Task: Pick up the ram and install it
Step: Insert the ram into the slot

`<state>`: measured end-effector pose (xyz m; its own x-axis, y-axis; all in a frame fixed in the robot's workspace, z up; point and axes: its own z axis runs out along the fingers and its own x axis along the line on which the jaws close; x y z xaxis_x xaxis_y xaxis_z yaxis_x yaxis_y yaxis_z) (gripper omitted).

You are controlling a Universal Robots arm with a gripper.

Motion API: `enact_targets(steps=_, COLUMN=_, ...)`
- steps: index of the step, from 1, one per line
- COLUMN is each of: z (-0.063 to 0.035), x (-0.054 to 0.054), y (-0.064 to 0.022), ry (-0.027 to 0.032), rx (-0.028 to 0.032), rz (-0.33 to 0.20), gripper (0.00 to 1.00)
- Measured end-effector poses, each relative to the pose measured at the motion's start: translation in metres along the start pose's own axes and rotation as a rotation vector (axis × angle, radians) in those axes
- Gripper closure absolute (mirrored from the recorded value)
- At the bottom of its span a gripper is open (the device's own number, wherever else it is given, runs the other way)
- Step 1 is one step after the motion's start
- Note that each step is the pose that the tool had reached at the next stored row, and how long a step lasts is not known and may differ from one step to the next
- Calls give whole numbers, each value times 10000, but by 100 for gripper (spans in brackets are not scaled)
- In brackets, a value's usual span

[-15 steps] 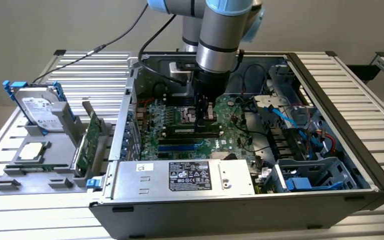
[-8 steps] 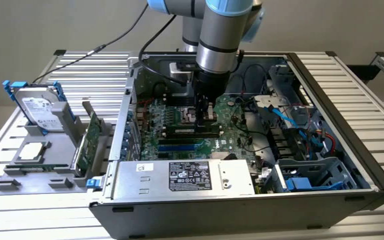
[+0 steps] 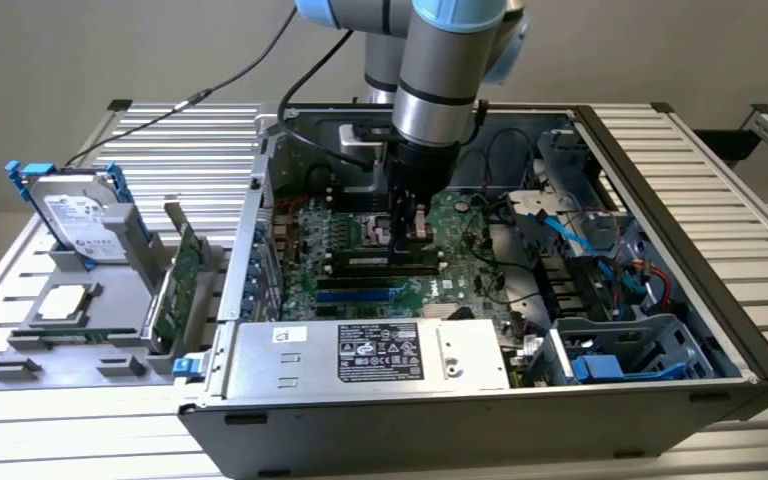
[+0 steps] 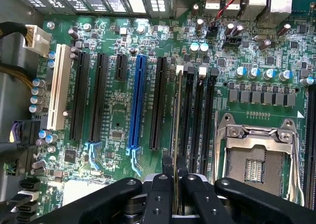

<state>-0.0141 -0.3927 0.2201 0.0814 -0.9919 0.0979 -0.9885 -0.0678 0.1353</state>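
Over long black motherboard slots (image 4: pixel 198 115), pinching thin green ram stick (image 4: pixel 177 115) in black claw (image 4: pixel 175 172); if tilted, could jam or miss.

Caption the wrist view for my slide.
Jaws hold the ram edge-on along the black slots, beside the processor socket.

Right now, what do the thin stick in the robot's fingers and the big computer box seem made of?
The ram: probably rigid circuit board, judging by its thin, pale, straight edge between the fingers. The computer case: likely painted sheet metal, dark and matte, with thin folded walls.
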Motion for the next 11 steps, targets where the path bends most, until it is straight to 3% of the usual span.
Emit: enact_targets(steps=11, z=9, x=-11, y=-10, ry=-1, rx=-6, rz=-1, gripper=86)
